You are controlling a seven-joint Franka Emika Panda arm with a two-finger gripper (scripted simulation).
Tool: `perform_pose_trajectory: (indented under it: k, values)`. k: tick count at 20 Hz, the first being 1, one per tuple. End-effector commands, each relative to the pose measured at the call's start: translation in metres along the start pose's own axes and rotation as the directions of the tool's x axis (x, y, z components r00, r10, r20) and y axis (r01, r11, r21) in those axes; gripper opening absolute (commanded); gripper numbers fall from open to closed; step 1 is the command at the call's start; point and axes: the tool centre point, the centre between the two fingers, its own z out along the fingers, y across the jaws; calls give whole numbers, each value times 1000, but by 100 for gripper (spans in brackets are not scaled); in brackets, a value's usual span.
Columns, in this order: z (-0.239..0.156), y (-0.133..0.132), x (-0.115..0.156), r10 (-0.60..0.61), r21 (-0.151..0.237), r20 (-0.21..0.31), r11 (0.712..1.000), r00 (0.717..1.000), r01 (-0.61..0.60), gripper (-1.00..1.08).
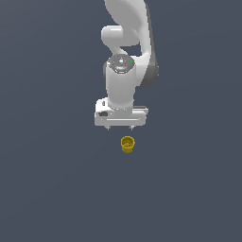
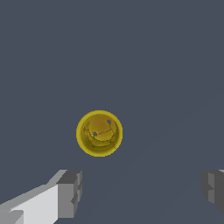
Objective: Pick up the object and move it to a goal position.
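White and boxy, the Panda's parallel gripper [image 1: 121,127] points straight down with its two short fingers spread wide and nothing between them; in the wrist view the grey fingertips [image 2: 70,192] stand far apart at either side.

Below the gripper in the exterior view sits the small yellow cup-like cylinder [image 1: 127,144], upright on the flat dark blue-grey floor [image 1: 52,189], its hollow mouth facing up. It lies close to the fingers but clear of them, slightly toward the exterior view's right of the gripper's midline. Whether it sits directly under the jaws or a little off to one side is hard to judge from that angle; in the wrist view the cup [image 2: 99,133] shows beyond the line joining the fingertips, not between them.

Looking down into it, the wrist view shows a bright, wider rim ringing a darker golden hollow. Inside are only the cup's own base and two tiny dark specks; it holds no separate thing.

Above the gripper, the white arm [image 1: 126,42] rises out of the frame.
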Motion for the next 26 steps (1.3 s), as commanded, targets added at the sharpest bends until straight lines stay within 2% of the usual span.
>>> perform_pose_trajectory:
  k: [1,14,26]
  values:
    - [5,-3,1,-10,1,1,1000,1000,10,100]
    - [66,-34,14,-122,16,6,992,993,122,100]
    - [86,-38,14,-132,18,8,991,991,132,100]
